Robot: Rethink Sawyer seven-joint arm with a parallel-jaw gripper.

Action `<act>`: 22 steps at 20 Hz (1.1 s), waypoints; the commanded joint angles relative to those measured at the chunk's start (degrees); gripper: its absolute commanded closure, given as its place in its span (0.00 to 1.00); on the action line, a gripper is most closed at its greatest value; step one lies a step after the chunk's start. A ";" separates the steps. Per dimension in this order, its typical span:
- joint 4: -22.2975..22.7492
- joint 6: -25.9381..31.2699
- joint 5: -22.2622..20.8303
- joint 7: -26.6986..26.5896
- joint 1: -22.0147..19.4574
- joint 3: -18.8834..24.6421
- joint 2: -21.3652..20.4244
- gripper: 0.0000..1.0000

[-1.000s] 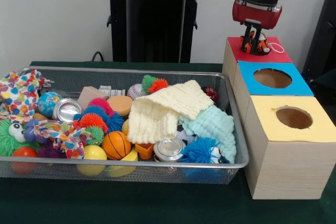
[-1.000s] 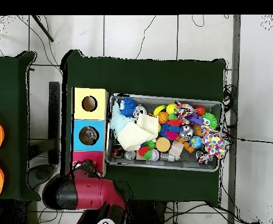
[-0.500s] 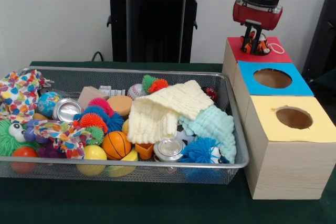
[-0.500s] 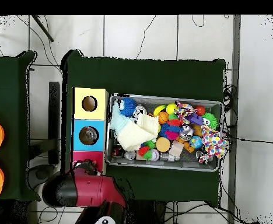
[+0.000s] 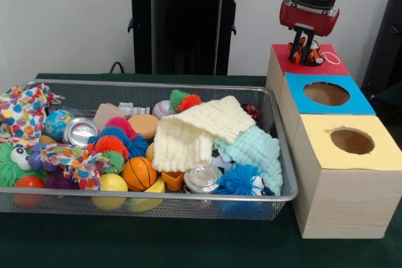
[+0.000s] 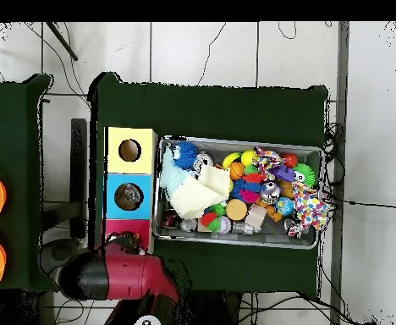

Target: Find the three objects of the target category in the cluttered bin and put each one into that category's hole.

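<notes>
Since a second ago the red and black arm has stayed still above the red-topped wooden box (image 5: 300, 62), and its gripper (image 5: 306, 56) still hangs at the same height over that box's hole, while nothing in the bin has shifted. Largest in view is the silver wire-mesh bin (image 5: 144, 203), packed with toys on the dark green table cloth (image 5: 157, 243). Beside it stand three wooden boxes in a row: the yellow-topped box (image 5: 352, 174) nearest the front camera, the blue-topped box (image 5: 326, 95) in the middle, and the red-topped one farthest. A pale yellow knitted cloth (image 5: 198, 131) and a mint green knitted cloth (image 5: 254, 149) drape over the middle of the heap, hiding whatever lies under them. Smaller things lie around: an orange toy basketball (image 5: 139, 173), a blue spiky ball with eyes (image 5: 242, 181) and two silver cans (image 5: 202, 178). At the hole of the red box sits a small orange, black and white toy (image 5: 304, 49), right at the fingertips; whether the pincer grips it or has let go, I cannot tell. As I judge it, the toy may catch on the hole's rim and stay perched there, or be dragged back out if the arm rises with it snagged on a finger. No brand, label or writing can be read anywhere.
</notes>
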 commanded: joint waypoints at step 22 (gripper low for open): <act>-7.62 3.20 3.19 10.21 -1.11 -0.34 1.24 1.00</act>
